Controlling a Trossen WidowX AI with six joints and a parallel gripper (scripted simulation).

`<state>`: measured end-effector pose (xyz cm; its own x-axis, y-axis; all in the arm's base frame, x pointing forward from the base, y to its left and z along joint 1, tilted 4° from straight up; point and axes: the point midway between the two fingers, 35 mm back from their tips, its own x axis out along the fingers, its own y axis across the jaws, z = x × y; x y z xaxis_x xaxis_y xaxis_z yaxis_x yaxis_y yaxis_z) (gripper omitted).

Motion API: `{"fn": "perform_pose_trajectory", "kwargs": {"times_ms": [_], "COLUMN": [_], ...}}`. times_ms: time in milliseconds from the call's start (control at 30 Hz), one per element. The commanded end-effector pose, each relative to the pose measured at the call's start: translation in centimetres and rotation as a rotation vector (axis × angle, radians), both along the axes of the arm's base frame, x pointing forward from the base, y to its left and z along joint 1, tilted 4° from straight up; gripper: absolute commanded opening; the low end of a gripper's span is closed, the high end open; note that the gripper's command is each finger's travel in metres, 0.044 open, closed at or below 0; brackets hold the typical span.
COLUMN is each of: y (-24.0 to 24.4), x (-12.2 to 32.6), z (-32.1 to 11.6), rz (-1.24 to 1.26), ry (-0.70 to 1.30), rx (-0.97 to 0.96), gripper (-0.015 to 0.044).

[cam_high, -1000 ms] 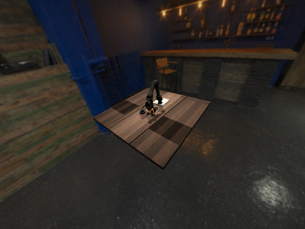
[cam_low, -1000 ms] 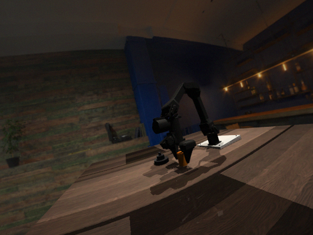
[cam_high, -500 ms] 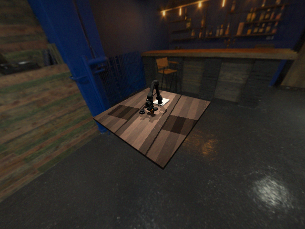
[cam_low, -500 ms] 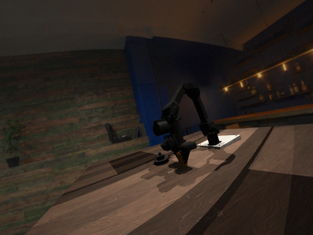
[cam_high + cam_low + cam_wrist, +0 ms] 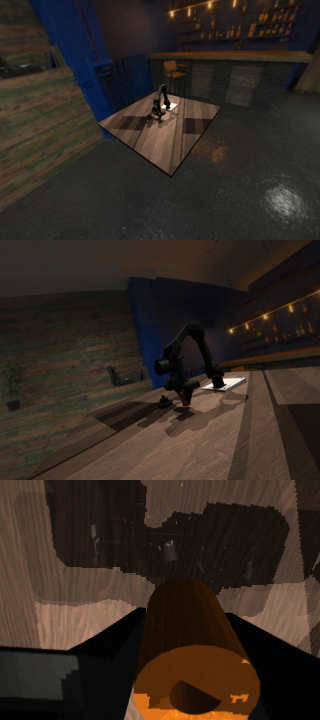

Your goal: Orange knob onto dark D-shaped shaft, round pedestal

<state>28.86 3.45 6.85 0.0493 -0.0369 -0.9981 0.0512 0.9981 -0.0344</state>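
Note:
The orange knob (image 5: 159,117) (image 5: 184,399) (image 5: 187,630) is a ribbed cylinder, upright or nearly so. My gripper (image 5: 186,395) is shut on it, with a black finger on each side in the wrist view. The knob's lower end appears slightly above the table. Its D-shaped hole shows in the top face, the flat edge toward the upper right in the wrist view. The round black pedestal (image 5: 149,117) (image 5: 165,405) stands left of the knob in the top and exterior views, with the dark shaft (image 5: 163,397) upright and bare on top. The pedestal is not in the wrist view.
The arm's white base plate (image 5: 173,106) (image 5: 233,382) lies behind and to the right of the gripper in the top and exterior views. The wooden table (image 5: 165,144) (image 5: 155,446) carries broad dark patches and shadows. A bar counter and stool stand beyond the table.

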Motion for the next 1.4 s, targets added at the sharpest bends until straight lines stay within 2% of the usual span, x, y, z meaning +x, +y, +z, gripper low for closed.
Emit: {"fn": "perform_pose_trajectory", "kwargs": {"times_ms": [0, 633, 867, 1367], "y": [0.3, 1.2, 1.0, -2.7], "x": [0.6, -0.6, -0.5, 1.4], "z": [2.6, 11.8, 11.9, 10.8], "rz": [-0.003, -0.002, -0.002, -0.002], "ry": [-0.024, -0.024, -0.024, -0.024], "rx": [0.001, 0.001, 0.001, -0.001], "gripper": [0.0000, 0.0000, 0.0000, 0.0000]}}
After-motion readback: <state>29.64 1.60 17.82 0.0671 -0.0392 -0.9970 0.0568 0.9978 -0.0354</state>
